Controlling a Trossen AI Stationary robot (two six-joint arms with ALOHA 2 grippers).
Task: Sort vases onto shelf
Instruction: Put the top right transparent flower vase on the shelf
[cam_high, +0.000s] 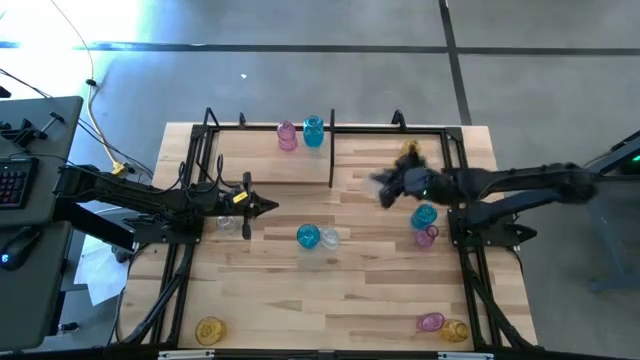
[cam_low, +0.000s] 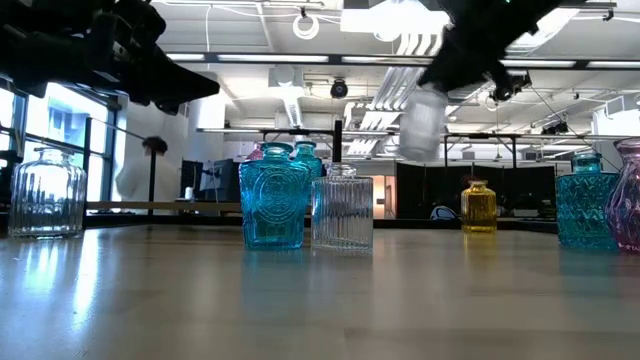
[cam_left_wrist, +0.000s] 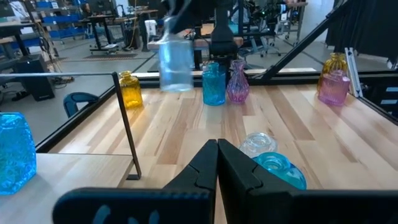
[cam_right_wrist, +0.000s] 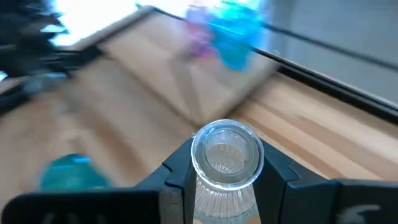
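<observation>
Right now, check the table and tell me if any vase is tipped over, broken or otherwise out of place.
Nothing stands out. The vases in view stand upright on the table, with no breakage or spill to be seen. The only one off the wood is the clear vase, held upright in the right claw above the table. The left claw is shut and empty.

High view looks straight down on the table (cam_high: 330, 290); low view level across it; wrist views close; all share the planks

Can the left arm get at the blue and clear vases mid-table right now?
Probably yes: the left pincer, shut and empty, sits just beside the blue vase and clear vase, with bare table between.
</observation>
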